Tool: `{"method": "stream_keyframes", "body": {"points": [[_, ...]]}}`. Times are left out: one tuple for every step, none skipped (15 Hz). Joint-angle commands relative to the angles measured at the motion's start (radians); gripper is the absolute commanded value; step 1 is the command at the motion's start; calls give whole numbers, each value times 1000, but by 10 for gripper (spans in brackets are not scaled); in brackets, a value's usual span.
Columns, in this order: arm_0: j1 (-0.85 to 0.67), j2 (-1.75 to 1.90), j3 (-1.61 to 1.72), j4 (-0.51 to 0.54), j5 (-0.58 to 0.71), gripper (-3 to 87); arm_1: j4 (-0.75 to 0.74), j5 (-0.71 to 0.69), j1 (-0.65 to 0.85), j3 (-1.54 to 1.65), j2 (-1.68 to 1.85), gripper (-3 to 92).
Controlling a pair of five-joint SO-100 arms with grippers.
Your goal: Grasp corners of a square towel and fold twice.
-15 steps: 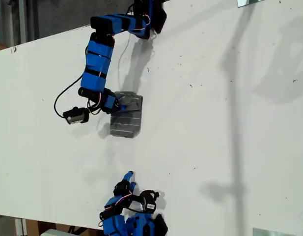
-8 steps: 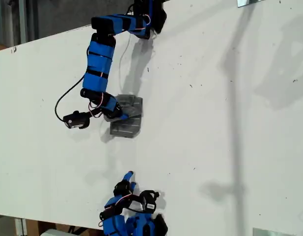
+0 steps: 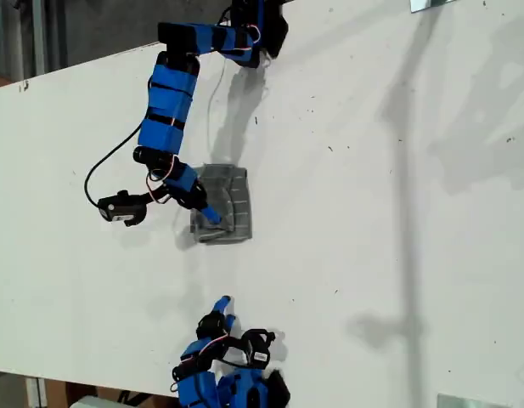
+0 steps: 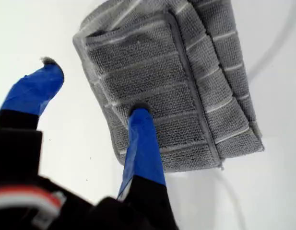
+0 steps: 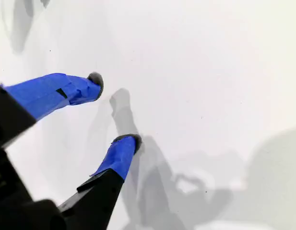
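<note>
The towel [image 3: 231,201] lies folded into a small thick rectangle on the white table [image 3: 372,221], left of the middle in the exterior view. In the first wrist view the towel [image 4: 186,81] shows gray with thin white stripes and stacked layers, and its corners [image 4: 253,146] lie flat. My first gripper [image 4: 94,90] is open. One blue fingertip [image 4: 139,115] hovers above the towel and the other hangs beside its edge. In the exterior view my first gripper [image 3: 207,212] sits over the towel's lower left part. My second gripper [image 5: 113,111] is open over bare table, at the bottom edge of the exterior view [image 3: 221,304].
The first arm [image 3: 168,102] reaches in from the top of the exterior view, and a black cable [image 3: 104,170] loops to its left. Metal brackets sit at the top right [image 3: 431,4] and bottom right [image 3: 470,401] of that view. The table's left edge [image 3: 7,85] is close by.
My first gripper slid across the towel toward the bottom of the exterior view, and its wrist swung left. The towel shifted slightly down and right. The second arm stayed still.
</note>
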Motion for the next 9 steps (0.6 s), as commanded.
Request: {"method": "stream_keyframes", "body": {"points": [[-20,15,-3,-9,-9,203,-28,-23,2,-74,144,313],[-20,15,-3,-9,-9,203,-20,-15,-5,-46,181,313],[-21,15,-3,-9,-9,203,-18,17,-9,38,244,313],[-21,15,-3,-9,-9,203,-28,58,-18,163,334,326],[-21,18,-2,-9,-9,203,-49,95,-34,318,476,329],[-21,28,3,-8,-9,203,-77,152,-48,505,680,330],[-21,52,17,-8,-11,203,-135,227,-69,730,940,330],[-21,100,40,-6,-11,202,-198,307,-100,953,1204,325],[-20,184,75,6,-17,194,-236,377,-143,1141,1401,321]]}}
